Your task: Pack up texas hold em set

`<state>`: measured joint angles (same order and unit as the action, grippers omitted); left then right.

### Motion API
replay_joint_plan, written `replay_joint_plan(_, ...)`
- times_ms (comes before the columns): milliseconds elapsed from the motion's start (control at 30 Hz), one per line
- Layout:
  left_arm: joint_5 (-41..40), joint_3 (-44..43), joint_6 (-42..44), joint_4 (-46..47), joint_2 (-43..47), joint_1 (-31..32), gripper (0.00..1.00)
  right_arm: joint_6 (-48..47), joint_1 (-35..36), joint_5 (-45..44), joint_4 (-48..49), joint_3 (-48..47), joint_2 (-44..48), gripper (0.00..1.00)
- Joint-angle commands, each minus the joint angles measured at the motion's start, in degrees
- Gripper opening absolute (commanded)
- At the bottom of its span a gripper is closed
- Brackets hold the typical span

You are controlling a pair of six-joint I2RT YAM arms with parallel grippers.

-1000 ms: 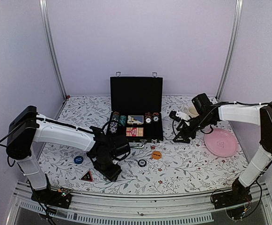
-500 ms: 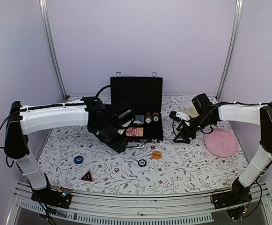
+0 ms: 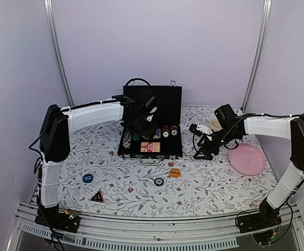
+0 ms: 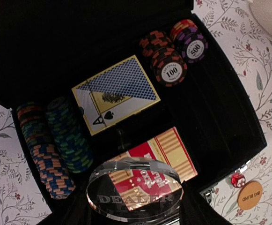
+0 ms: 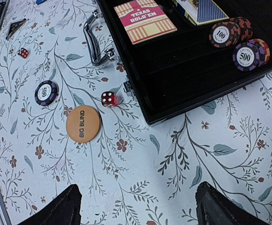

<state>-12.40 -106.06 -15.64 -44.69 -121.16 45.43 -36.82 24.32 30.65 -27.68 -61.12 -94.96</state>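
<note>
The black briefcase [image 3: 176,119] lies open at the table's middle, lid up. It holds striped chip stacks [image 4: 51,147], two more stacks [image 4: 172,70], a blue card deck [image 4: 114,91] and a red deck [image 4: 173,150]. My left gripper [image 4: 135,204] hovers over the case's front half, shut on a clear round dealer button [image 4: 135,187]. My right gripper [image 5: 138,208] stands open and holds nothing, low over the table right of the case. Outside the case lie an orange big blind button [image 5: 83,123], a red die [image 5: 108,99], a purple chip [image 5: 46,92], a blue button [image 3: 88,178] and a triangle token [image 3: 97,196].
A pink plate [image 3: 247,159] sits at the right, and a cream mug [image 3: 213,124] stands behind my right gripper. A second red die [image 5: 22,53] lies left of the case's silver handle [image 5: 93,40]. Metal frame posts rise at the back corners.
My left arm has swung from the table's front left up and back to above the open case. The right arm has not moved.
</note>
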Motion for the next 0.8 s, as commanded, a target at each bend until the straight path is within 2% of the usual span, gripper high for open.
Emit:
replay_joint_plan(0,0.7,-5.3,2.5,5.2,-4.5,-2.7,0.58,0.8,0.0,0.4,-0.4,-0.9,-0.7,0.83)
replay_joint_plan(367,3.9,-13.5,3.5,6.6,-14.8,-5.5,0.59,0.4,0.0,-0.9,-0.3,-0.8,-1.7,0.83)
replay_joint_plan(767,3.8,-14.5,3.2,7.6,-18.2,-6.9,0.6,0.3,-0.1,-1.2,-0.4,-0.7,-2.6,0.83)
